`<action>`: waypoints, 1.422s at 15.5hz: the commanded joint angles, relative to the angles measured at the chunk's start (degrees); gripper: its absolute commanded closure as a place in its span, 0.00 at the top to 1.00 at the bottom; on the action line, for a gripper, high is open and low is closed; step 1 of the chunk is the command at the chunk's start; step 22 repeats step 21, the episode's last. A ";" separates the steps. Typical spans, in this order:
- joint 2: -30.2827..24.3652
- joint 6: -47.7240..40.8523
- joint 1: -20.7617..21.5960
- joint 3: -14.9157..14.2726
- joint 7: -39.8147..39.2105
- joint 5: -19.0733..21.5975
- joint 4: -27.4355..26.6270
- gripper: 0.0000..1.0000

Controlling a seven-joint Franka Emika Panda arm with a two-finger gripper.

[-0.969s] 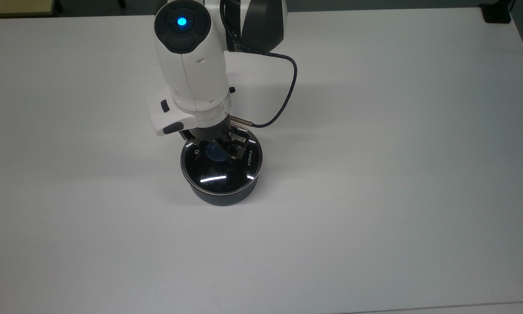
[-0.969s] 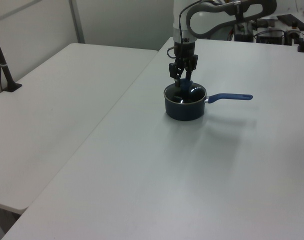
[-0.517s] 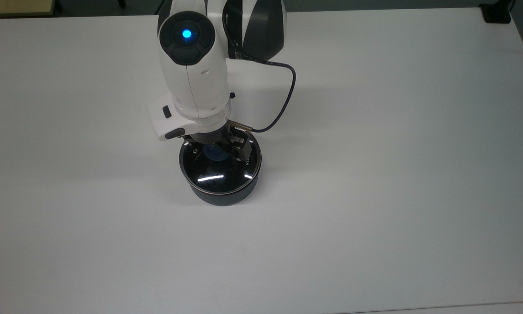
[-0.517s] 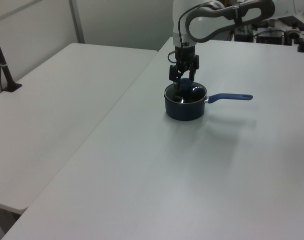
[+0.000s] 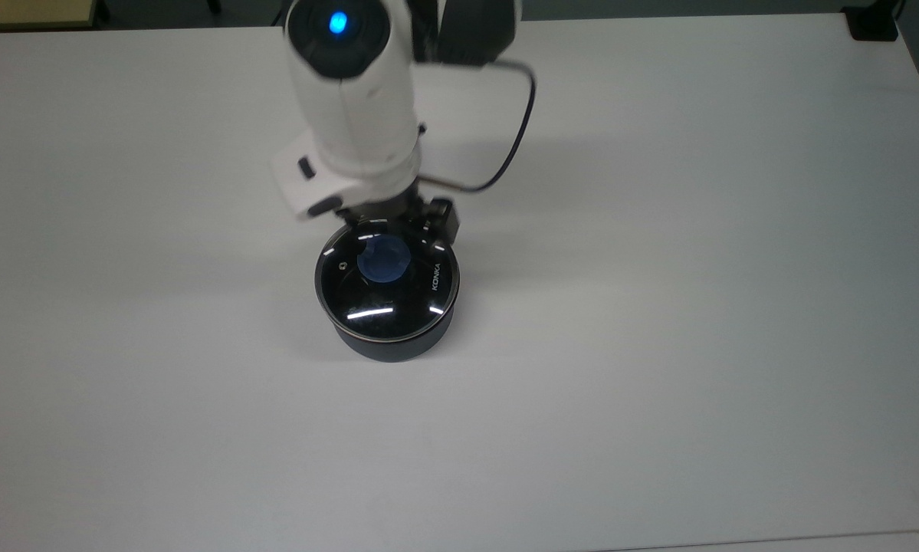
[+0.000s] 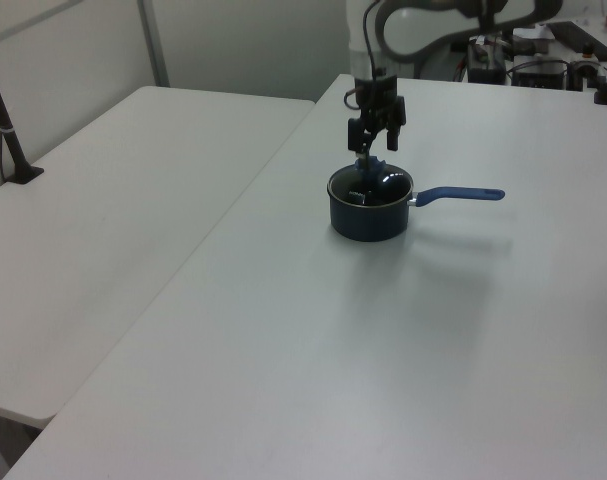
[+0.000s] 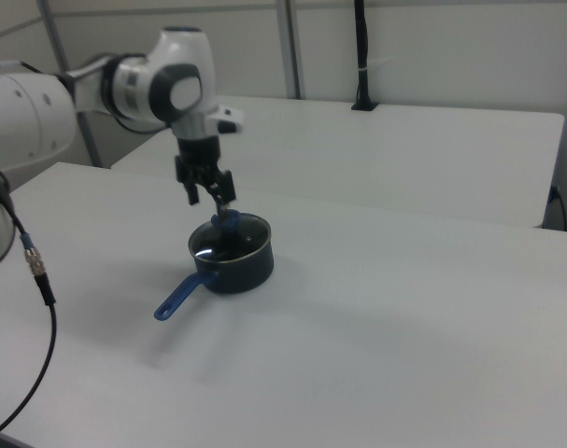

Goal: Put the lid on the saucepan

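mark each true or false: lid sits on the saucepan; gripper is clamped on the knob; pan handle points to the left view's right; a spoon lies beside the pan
1. The lid sits on the saucepan. True.
2. The gripper is clamped on the knob. False: it hangs above the knob, open and holding nothing.
3. The pan's handle points to the left view's right. True.
4. A spoon lies beside the pan. False: the table around it is bare.

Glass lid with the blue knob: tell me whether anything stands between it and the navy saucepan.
Nothing visible does. The steel-rimmed glass lid already sits on the dark navy saucepan, with the open gripper above its knob.
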 commanded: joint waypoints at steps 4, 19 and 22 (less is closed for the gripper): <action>-16.35 -2.98 2.01 0.53 -3.87 -5.19 -13.62 1.00; -27.19 -4.13 -0.63 -0.08 -5.54 -4.58 -21.73 1.00; -27.01 -3.95 -0.63 -0.08 -5.54 -4.58 -21.73 1.00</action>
